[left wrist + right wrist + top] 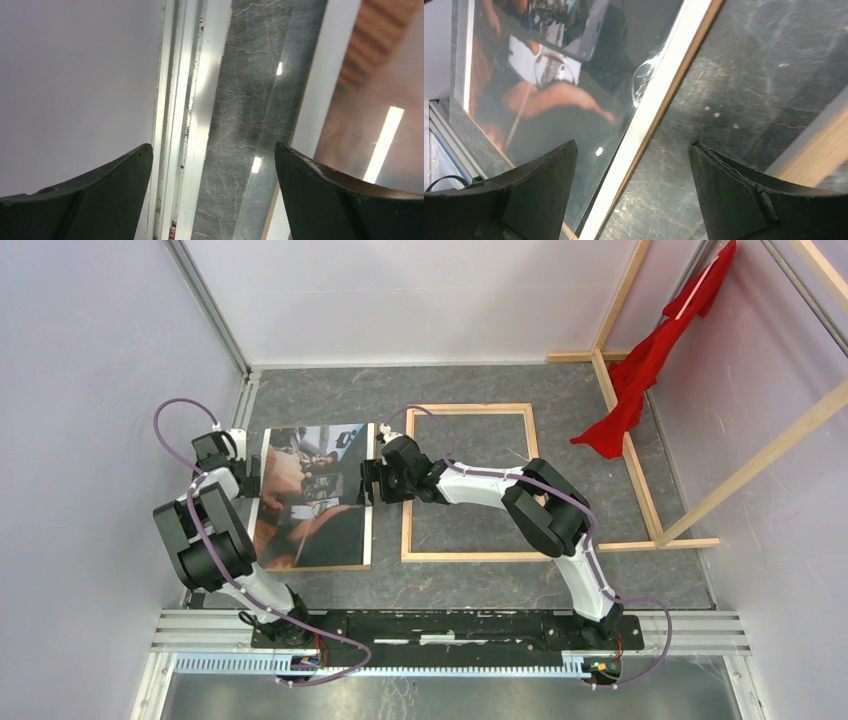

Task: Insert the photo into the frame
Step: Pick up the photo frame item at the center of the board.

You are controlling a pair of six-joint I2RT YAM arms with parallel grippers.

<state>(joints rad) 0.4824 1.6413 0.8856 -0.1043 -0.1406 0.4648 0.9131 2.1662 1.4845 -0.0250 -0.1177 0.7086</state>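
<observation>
Two arms bend low over the table. Our left gripper sits by the left edge of the photo, fingers spread wide. Our right gripper hangs over its right edge, spread wide too. The frame lies just beside the photo, wood side up.

The grey marbled counter carries the frame at centre, wood side up. At centre left the photo lies on a brown board; wooden beams lie at right.
</observation>
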